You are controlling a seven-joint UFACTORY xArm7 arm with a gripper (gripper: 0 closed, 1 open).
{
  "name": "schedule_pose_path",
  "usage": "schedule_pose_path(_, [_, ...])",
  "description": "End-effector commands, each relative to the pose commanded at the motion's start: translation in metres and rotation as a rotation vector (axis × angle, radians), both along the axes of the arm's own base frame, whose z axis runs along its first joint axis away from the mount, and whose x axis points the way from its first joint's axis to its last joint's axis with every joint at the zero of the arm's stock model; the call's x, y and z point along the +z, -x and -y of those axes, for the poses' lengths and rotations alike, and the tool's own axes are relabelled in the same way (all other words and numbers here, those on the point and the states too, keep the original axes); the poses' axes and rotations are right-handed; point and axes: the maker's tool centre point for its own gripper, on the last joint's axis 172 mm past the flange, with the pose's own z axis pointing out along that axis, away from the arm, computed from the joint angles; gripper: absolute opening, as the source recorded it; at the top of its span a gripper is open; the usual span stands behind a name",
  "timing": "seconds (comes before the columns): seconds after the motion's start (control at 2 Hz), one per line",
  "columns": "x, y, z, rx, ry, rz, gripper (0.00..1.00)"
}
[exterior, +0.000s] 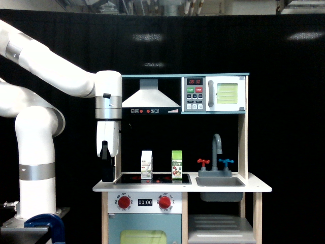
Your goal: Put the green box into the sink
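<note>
The green box [176, 164] stands upright on the black stovetop [152, 179] of the toy kitchen, toward its right side. It is a small light-green carton with a white label and a red fruit picture. The grey sink [219, 181] is set into the counter just to the box's right, under a grey faucet [217, 147]. My gripper [107, 178] hangs straight down at the counter's left edge, well to the left of the box. Its dark fingers overlap from this angle, so their gap does not show. It holds nothing.
A white-grey carton [147, 164] stands on the stovetop between my gripper and the green box. Red and blue tap handles [203, 162] sit behind the sink. A range hood [150, 99] and toy microwave [215, 93] hang overhead. A wooden post [242, 147] borders the sink's right.
</note>
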Motion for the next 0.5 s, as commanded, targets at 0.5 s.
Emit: schedule_pose_path(0.5, [0.01,-0.014,-0.011,0.183,-0.028,0.015,1.0])
